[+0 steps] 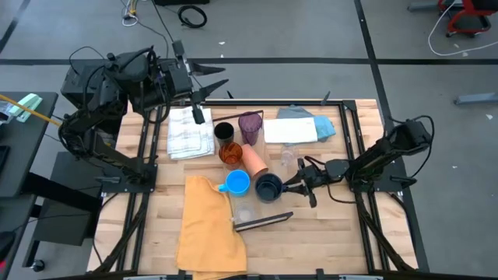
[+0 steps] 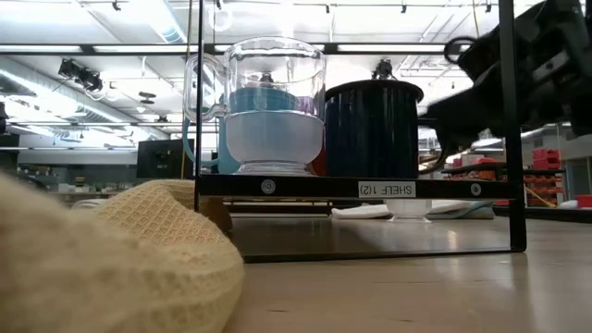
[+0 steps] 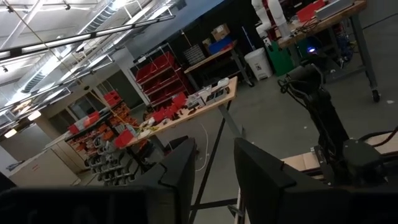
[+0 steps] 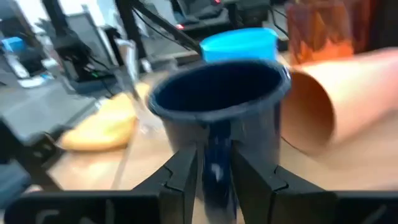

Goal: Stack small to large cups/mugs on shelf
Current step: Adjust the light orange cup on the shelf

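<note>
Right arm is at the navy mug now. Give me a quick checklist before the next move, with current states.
1. Right gripper lined up on the navy mug: ok, fingers straddle its handle.
2. Firm grip on the handle: cannot tell; the fingers sit close on either side, contact unclear.
3. Navy mug upright: ok.
4. Neighbours clear of the mug: not ok; the blue mug and the peach cup, lying on its side, sit close by.
5. Left gripper out of the way: ok, raised at the table's far edge.
6. Shelf spot free: cannot tell.
</note>
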You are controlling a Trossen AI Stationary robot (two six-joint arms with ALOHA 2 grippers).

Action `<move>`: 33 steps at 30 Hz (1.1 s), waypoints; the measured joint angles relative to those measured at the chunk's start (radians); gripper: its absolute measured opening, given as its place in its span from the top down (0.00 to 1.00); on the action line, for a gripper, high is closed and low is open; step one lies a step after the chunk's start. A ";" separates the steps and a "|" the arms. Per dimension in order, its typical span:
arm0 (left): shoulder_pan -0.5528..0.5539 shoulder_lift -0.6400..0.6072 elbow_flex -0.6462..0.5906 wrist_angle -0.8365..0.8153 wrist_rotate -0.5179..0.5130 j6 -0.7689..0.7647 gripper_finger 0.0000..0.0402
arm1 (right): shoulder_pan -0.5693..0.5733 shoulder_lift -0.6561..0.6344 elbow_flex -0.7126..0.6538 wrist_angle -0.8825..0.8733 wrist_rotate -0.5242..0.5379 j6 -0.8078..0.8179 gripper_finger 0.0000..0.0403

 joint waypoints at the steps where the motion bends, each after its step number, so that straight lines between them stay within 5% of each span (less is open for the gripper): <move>1: 0.000 0.000 0.000 0.000 0.000 0.000 0.70 | 0.004 -0.014 0.000 0.001 -0.007 0.005 0.74; 12: 0.000 0.000 0.000 -0.005 0.000 -0.045 0.68 | 0.058 -0.306 0.024 -0.132 -0.009 -0.023 0.72; 18: 0.000 0.000 0.000 -0.007 0.000 -0.047 0.69 | 0.011 -0.424 0.235 -0.579 0.070 -0.239 0.72; 24: 0.001 0.000 0.000 -0.009 0.000 -0.072 0.67 | -0.136 -0.417 0.497 -1.108 -0.052 -0.265 0.72; 28: 0.001 0.000 0.000 -0.030 0.000 -0.072 0.67 | -0.222 -0.387 0.525 -1.195 -0.162 -0.283 0.72; 33: 0.001 0.000 0.000 -0.057 -0.001 -0.072 0.67 | -0.276 -0.359 0.525 -1.219 -0.179 -0.330 0.70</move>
